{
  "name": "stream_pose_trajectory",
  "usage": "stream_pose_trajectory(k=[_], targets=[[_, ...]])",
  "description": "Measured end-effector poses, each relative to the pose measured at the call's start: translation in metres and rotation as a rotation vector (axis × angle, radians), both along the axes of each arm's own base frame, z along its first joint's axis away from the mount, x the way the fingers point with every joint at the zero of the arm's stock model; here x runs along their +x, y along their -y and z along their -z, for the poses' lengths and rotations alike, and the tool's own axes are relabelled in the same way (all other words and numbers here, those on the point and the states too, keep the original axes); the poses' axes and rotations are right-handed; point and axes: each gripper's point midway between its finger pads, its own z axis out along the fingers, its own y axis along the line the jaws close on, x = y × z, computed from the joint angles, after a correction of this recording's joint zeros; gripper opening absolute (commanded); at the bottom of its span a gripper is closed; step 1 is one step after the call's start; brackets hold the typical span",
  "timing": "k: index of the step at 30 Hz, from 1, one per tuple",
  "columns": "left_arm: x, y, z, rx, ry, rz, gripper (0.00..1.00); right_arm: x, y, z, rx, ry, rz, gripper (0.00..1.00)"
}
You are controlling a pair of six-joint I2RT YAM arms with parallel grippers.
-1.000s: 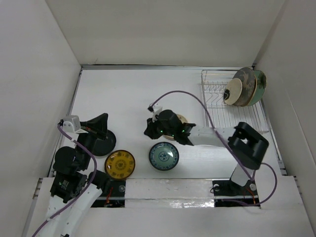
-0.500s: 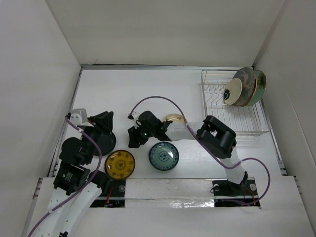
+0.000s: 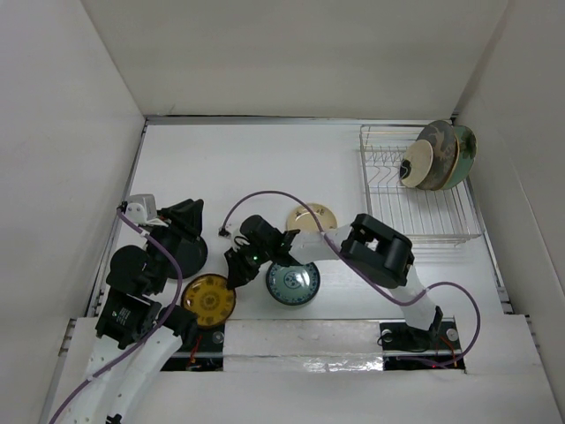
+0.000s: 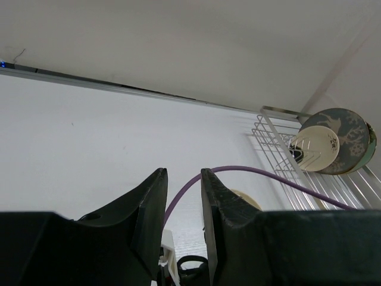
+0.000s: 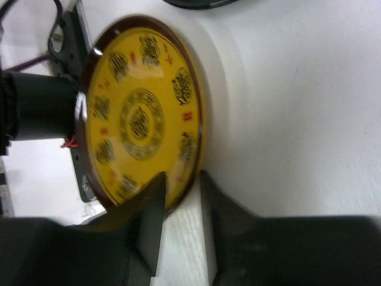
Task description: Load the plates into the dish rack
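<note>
place: robot lab test cell | shell: bare white walls (image 3: 291, 53) box in a white table (image 3: 238, 159) | rig: left arm (image 3: 132, 305), right arm (image 3: 380, 252) bolted at near edge, purple cable (image 3: 265, 193) exposed | props: rack (image 3: 424, 212), plates (image 3: 437, 159)

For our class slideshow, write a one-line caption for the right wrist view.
Right gripper, open, straddles the rim of a round yellow patterned ceramic plate on a white table.

At least seven plates: four on the table (image 3: 229, 168), being one black plate (image 3: 196, 259), one yellow plate (image 3: 209, 300), one blue-green plate (image 3: 296, 284) and one tan plate (image 3: 311, 217); three can be told apart in the one dish rack (image 3: 424, 208), being one cream plate (image 3: 418, 163), one grey deer plate (image 3: 439, 144) and one green plate (image 3: 466, 146). Two arms: one left arm (image 3: 132, 305); one right arm (image 3: 375, 252).
</note>
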Motion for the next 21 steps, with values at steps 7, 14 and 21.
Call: stream_pose_trajectory(k=[7, 14, 21], targets=[[0.000, 0.000, 0.000, 0.000, 0.000, 0.000, 0.27, 0.005, 0.006, 0.005, -0.044, -0.022, 0.044, 0.02], [-0.001, 0.000, -0.001, -0.002, 0.005, 0.003, 0.29, 0.017, 0.028, -0.019, -0.066, 0.055, 0.108, 0.00], [-0.005, 0.000, -0.005, -0.009, 0.022, 0.011, 0.36, 0.064, 0.064, -0.080, -0.018, 0.192, 0.263, 0.00]])
